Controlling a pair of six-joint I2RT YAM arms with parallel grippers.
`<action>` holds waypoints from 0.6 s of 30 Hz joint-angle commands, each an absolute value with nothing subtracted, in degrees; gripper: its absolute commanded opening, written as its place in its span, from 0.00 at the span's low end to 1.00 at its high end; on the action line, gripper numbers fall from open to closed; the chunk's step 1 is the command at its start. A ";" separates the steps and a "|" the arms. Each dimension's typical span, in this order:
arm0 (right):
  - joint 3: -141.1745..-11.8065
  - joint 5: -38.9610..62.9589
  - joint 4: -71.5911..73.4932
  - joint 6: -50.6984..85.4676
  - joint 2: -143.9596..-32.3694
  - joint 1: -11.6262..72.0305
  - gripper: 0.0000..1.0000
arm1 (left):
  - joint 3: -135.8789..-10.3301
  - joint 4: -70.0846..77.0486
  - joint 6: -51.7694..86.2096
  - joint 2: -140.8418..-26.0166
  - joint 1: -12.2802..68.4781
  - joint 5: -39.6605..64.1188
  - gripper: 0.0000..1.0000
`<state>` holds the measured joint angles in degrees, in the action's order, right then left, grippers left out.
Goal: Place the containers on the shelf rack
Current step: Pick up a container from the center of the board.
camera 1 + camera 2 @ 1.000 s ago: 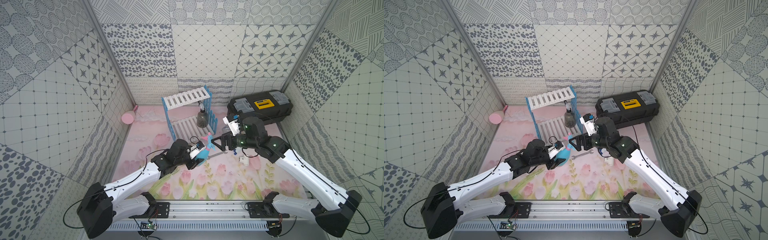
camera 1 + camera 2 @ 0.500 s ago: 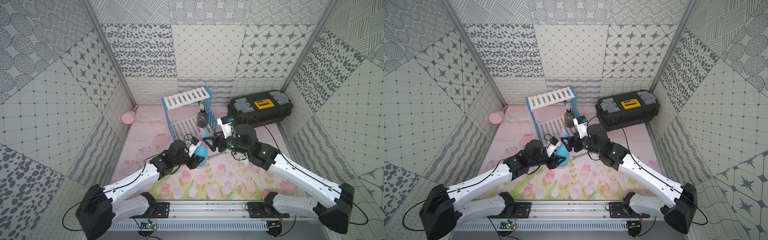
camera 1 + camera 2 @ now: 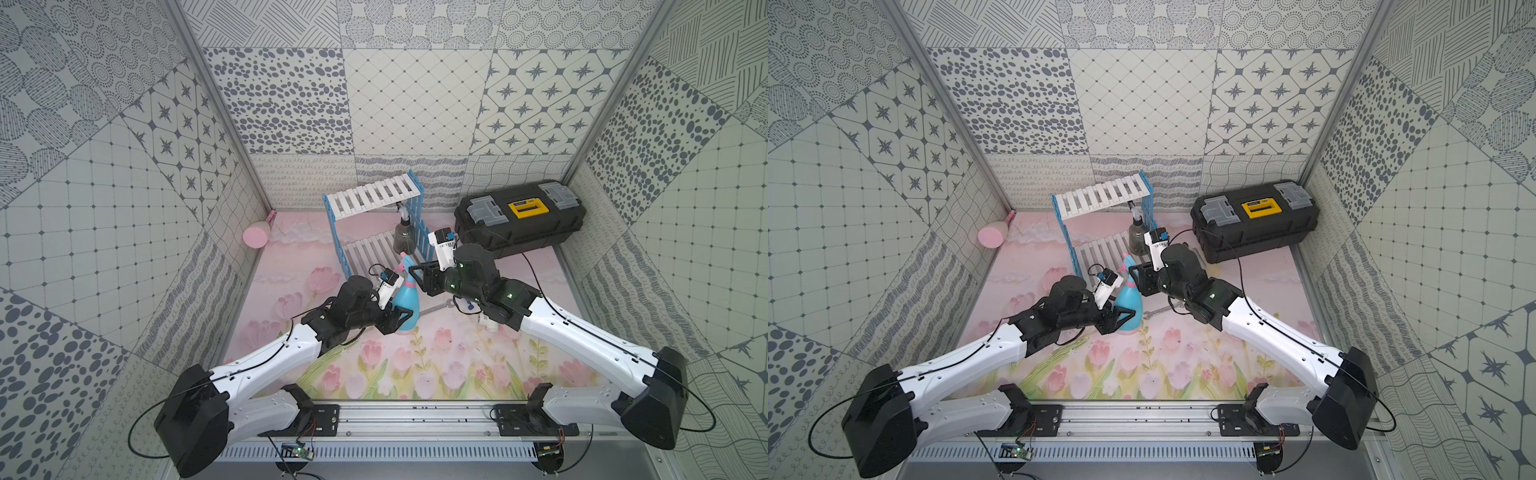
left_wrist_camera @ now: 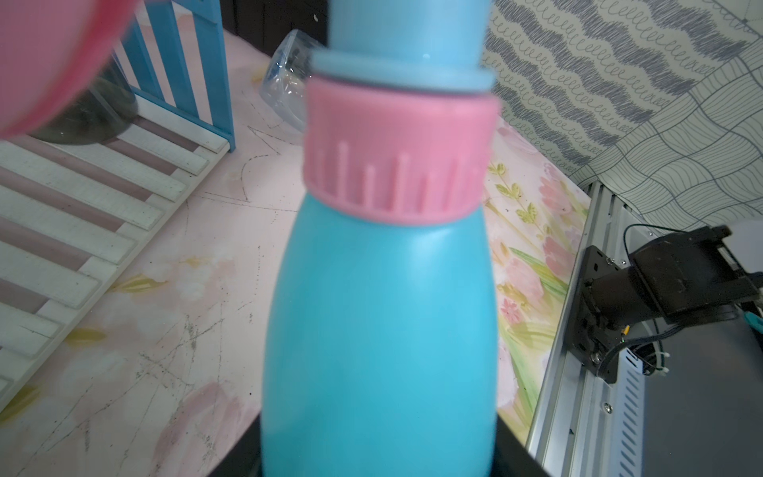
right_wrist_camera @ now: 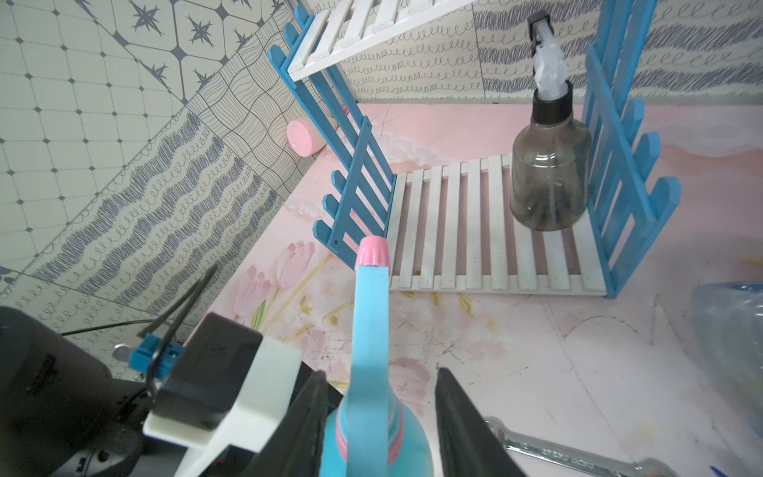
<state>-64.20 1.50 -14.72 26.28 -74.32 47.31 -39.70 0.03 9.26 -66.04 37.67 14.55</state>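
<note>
The right gripper [image 5: 380, 373] has moved in from the toolbox [image 3: 519, 216] side to the teal bottle [image 3: 405, 305]. Its two fingers straddle the bottle's neck, but I cannot tell whether they press it. The left gripper [image 3: 403, 321] is clamped on that bottle's lower body, upright just in front of the shelf rack [image 3: 370, 199]. There are four bottles. One smoky bottle [image 3: 403, 237] stands on the rack's lower shelf. One clear bottle [image 4: 287, 82] lies just beside the rack, toward the toolbox. One cream-pink bottle [image 3: 255, 237] lies well apart on the rack's other side. One wrench [image 3: 436, 308] lies in front of the rack.

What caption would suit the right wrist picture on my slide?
Right fingers flank the teal spray bottle, while a smoky bottle stands on the rack's lower shelf beyond.
</note>
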 commanded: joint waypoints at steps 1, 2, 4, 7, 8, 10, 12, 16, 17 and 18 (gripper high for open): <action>-66.44 3.38 -12.57 25.63 -75.85 47.94 0.36 | -40.62 4.92 10.72 -66.43 37.46 17.44 0.53; -66.46 3.16 -12.57 25.47 -75.99 48.00 0.30 | -40.54 5.10 10.77 -66.35 37.43 17.47 0.53; -66.48 2.64 -12.57 25.05 -76.22 47.99 0.20 | -40.58 5.23 10.72 -66.39 37.39 17.80 0.53; -66.33 2.01 -12.52 24.11 -76.22 48.11 0.07 | -40.61 5.35 10.82 -66.45 37.35 17.97 0.53; -66.19 1.83 -12.54 23.57 -76.21 48.20 0.04 | -40.53 5.50 10.82 -66.45 37.29 18.28 0.55; -65.88 0.71 -12.08 21.66 -76.16 48.48 0.00 | -40.67 5.22 11.40 -66.15 36.99 19.05 0.71; -65.65 -1.72 -10.79 18.75 -75.89 49.08 0.00 | -40.56 4.36 11.99 -65.38 36.27 20.73 0.96; -63.98 -9.44 -4.48 11.20 -74.98 51.49 0.00 | -39.48 0.50 13.00 -60.38 34.04 24.15 0.99; -63.01 -11.07 -1.09 9.79 -74.75 51.95 0.00 | -39.40 -1.05 13.01 -58.75 33.20 25.40 0.99; -62.01 -11.95 2.80 8.27 -74.71 52.35 0.00 | -39.42 -3.15 13.01 -57.16 32.17 26.99 0.99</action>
